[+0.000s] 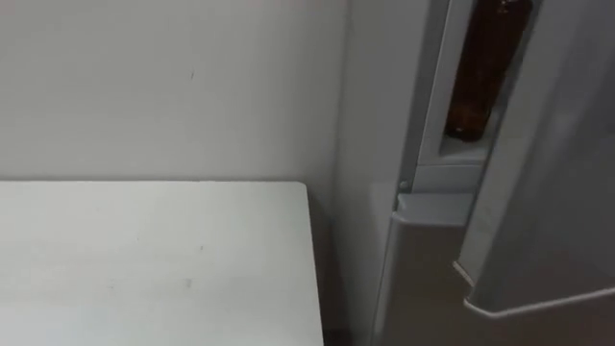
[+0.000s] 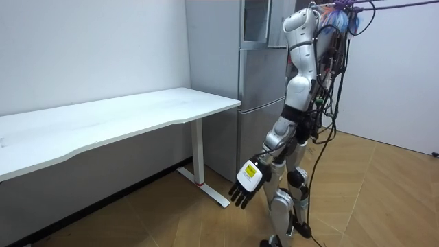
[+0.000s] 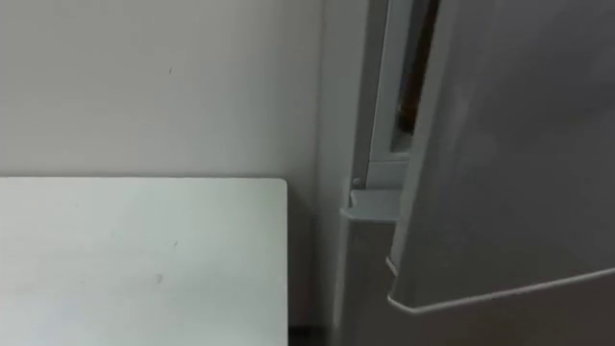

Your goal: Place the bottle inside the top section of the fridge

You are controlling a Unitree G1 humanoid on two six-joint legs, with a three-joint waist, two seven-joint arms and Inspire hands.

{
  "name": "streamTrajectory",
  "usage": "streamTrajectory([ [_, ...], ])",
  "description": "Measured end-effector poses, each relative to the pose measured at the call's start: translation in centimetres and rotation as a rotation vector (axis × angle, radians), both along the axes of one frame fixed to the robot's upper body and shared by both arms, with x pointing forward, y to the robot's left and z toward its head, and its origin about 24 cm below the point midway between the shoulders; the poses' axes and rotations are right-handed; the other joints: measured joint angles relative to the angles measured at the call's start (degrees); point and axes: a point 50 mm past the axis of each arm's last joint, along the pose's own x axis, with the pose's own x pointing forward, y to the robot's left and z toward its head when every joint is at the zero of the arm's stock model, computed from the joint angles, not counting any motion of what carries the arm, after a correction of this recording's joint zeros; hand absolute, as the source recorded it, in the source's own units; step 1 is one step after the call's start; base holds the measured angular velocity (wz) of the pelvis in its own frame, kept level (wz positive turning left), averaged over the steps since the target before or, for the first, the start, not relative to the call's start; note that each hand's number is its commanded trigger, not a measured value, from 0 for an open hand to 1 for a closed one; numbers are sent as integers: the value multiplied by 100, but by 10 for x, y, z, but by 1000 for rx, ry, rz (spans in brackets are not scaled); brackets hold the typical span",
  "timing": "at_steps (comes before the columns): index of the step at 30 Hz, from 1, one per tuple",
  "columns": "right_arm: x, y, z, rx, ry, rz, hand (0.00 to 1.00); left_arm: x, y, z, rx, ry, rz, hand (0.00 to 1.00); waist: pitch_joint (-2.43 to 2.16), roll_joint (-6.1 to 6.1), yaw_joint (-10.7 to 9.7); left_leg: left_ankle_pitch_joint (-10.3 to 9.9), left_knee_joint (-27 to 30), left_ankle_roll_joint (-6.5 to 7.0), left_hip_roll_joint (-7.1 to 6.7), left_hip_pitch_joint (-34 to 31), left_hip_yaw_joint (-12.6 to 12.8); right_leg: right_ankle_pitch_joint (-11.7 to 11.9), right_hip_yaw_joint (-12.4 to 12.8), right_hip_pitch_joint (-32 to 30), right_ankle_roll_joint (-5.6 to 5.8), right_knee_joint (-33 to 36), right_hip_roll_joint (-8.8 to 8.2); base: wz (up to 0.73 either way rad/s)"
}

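The bottle [image 1: 483,72] looks glossy, the fridge door [image 1: 553,183] smooth and matt, the table [image 1: 144,259] matt white.

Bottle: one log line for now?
bottle inside upper fridge | door ajar | left robot hand open, hanging down | robot standing at upper fridge

Glossy silver-grey shells are being shown on arm, torso & legs, w/ joints being formed as rounded, bulbous segments. Black cables are being seen bundled down the back, one dark cable being trailed twd the floor. Purple ropes are being run from the shoulders up & out of frame. The left hand [image 2: 245,184] is being shown w/ black fingers & a white-yellow tag on its back.
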Motion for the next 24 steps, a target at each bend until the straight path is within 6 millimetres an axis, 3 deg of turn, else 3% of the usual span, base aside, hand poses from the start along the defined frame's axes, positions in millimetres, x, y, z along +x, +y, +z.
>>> streamTrajectory([
  [5,4,3,1,-6,4,26,0,1,0,-1,-3,5,2,0,21,-78,7,-3,-6,-2,-13,35,-17,-37,-6,12,6,8,-14,1],
  [13,12,14,5,-39,17,109,0,13,0,-2,-1,-16,-16,0,-23,-33,37,-1,-10,-4,-14,31,-79,-30,-76,17,-2,24,-18,3],
  [17,17,26,7,-60,18,182,0,23,1,-2,2,-35,-35,0,-34,-19,150,1,-7,-9,-6,42,-120,-21,-107,49,-14,-4,-13,1],
  [22,30,33,14,-107,33,259,0,24,1,-2,-10,-33,-39,0,-10,-32,260,1,5,-9,-8,42,-144,-22,-129,70,-13,-11,-19,2],
  [24,39,38,18,-118,28,304,0,24,2,-2,-15,-31,-39,0,28,-29,321,1,42,-9,-6,48,-155,-24,-162,114,-13,-30,-22,7],
])
